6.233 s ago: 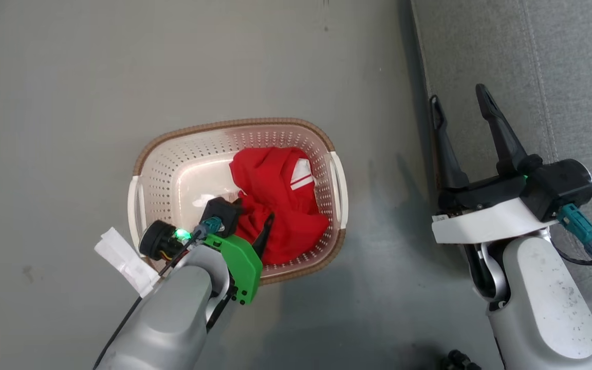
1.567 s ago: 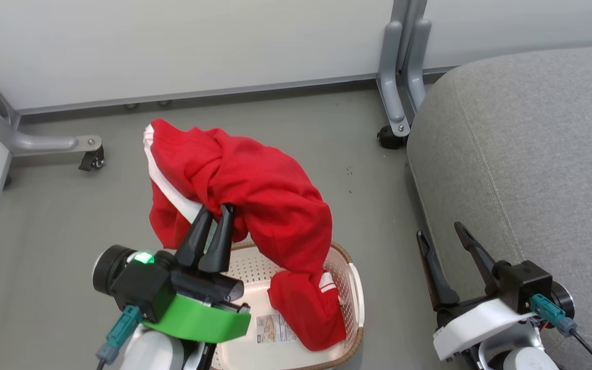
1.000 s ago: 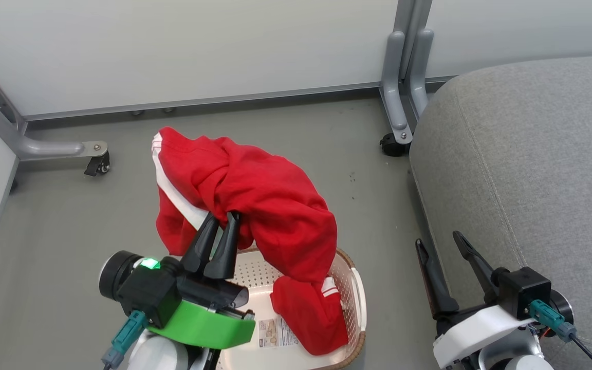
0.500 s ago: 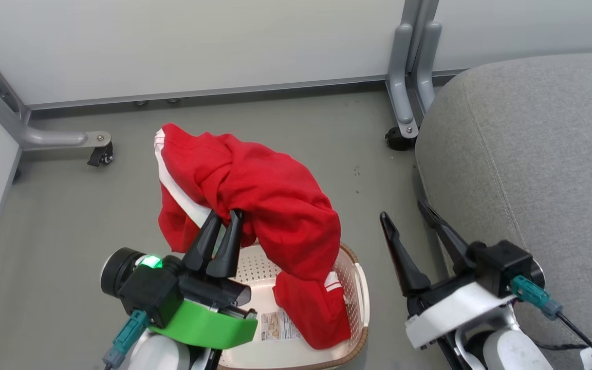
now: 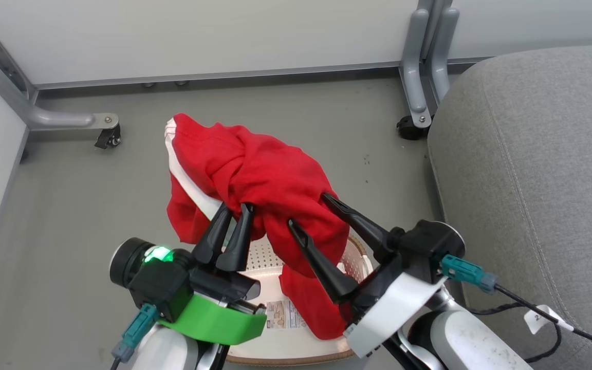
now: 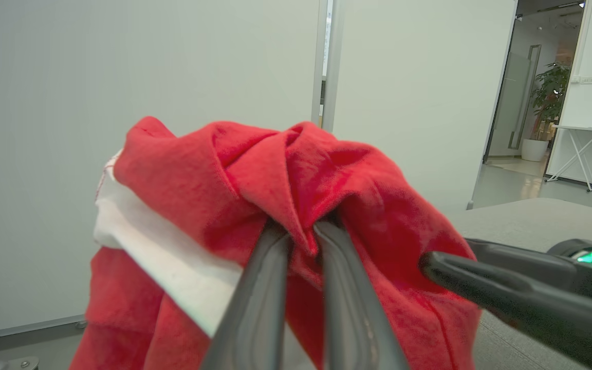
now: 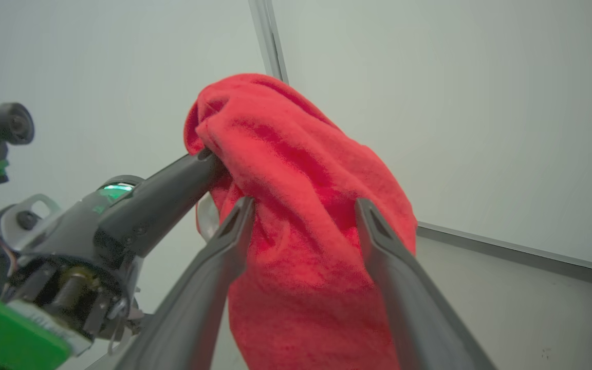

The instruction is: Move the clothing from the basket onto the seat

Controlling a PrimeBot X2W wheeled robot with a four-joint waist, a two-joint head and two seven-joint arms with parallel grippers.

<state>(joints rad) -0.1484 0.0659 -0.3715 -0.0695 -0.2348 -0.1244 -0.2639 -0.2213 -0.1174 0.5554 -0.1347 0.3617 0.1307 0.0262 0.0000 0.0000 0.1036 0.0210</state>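
Observation:
My left gripper point(image 5: 236, 207) is shut on a bunched fold of the red clothing point(image 5: 255, 174) with a white stripe, holding it up above the basket point(image 5: 262, 255). The cloth's lower end hangs down into the basket beside the paper label. My right gripper point(image 5: 307, 210) stands open, one finger on each side of the hanging red cloth. In the left wrist view the closed gripper point(image 6: 301, 226) pinches the clothing point(image 6: 368, 174). In the right wrist view the open gripper point(image 7: 304, 204) straddles the clothing point(image 7: 296, 154). The grey seat point(image 5: 532, 154) lies to the right.
Pale partition walls stand behind on grey metal legs with casters, one at the left point(image 5: 107, 140) and one at the right point(image 5: 409, 128) near the seat's corner. Grey floor surrounds the basket. A cable with a tag point(image 5: 537, 316) trails from my right wrist.
My right gripper has swung left from beside the seat to straddle the hanging cloth, still open. The left gripper keeps its hold on the raised clothing. The camera has shifted a little.

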